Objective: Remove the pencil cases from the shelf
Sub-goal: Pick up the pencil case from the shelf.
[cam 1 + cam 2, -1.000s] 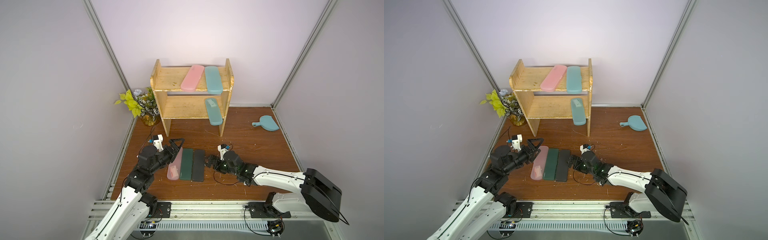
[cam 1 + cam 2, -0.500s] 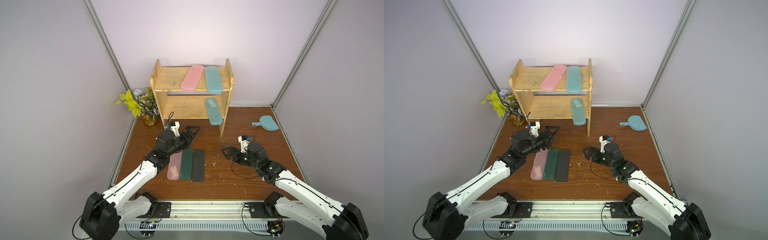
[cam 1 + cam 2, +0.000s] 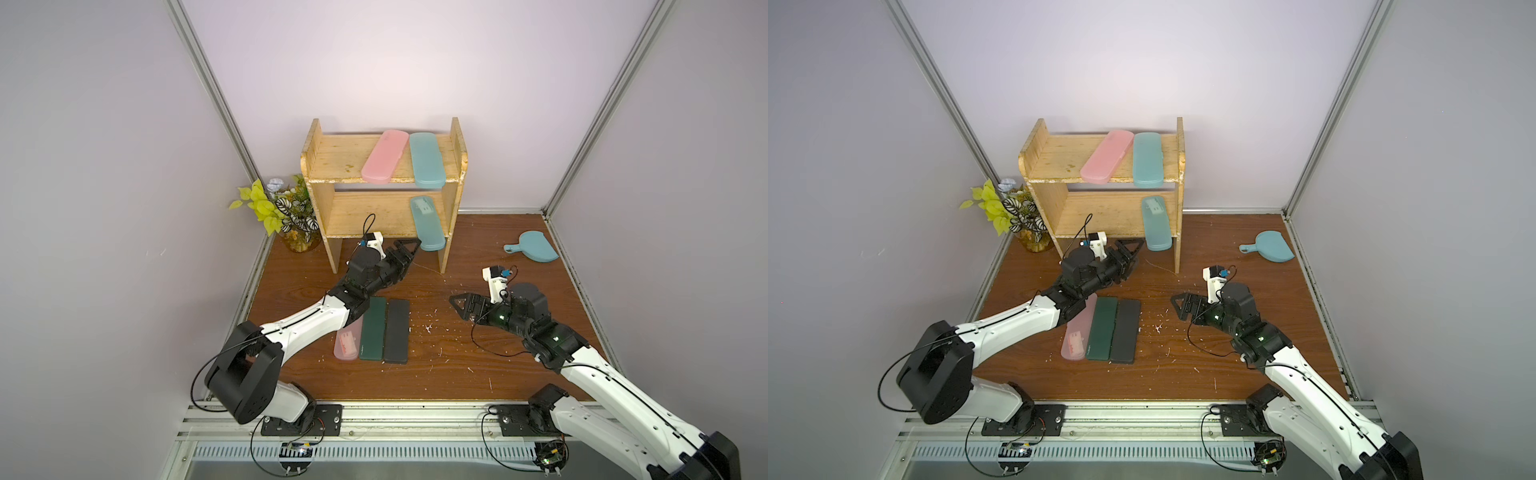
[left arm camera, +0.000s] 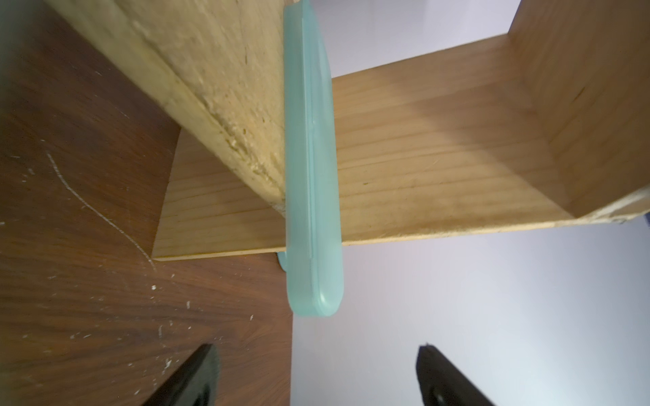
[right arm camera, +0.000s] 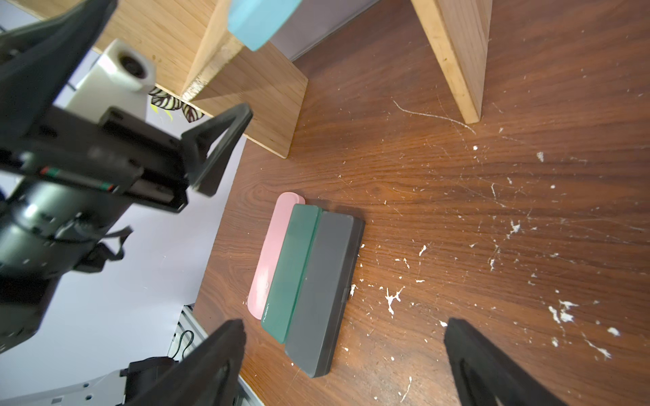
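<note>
The teal case on the lower board (image 3: pixel 427 224) lies close to the side panel on my right of the shelf (image 3: pixel 332 166). Its near end sticks out past the front edge of the board. On the top board lie the pink case up top (image 3: pixel 384 162), which is turned a bit, and the teal case up top (image 3: pixel 427 165) just beside it.

Three more cases lie flat on the counter (image 3: pixel 457 374), in front of the shelf. They are the pink case down low (image 3: pixel 347 345), the dark green case (image 3: pixel 372 328) and the black case (image 3: pixel 397 330). They touch side by side, with the green one in the middle.

My left end effector (image 3: pixel 411 253) is just in front of the end of the low teal case. My left wrist view shows its jaws apart with nothing between them. The case (image 4: pixel 313 211) stops a little ahead of the tips, so I am not holding it.

My right end effector (image 3: pixel 457 311) hangs over the counter, well away from the shelf. Its jaws are wide apart and they hold nothing.

A teal dustpan (image 3: pixel 536 252) lies near the wall on my right. A small plant (image 3: pixel 286 212) stands in the corner beside the shelf.
</note>
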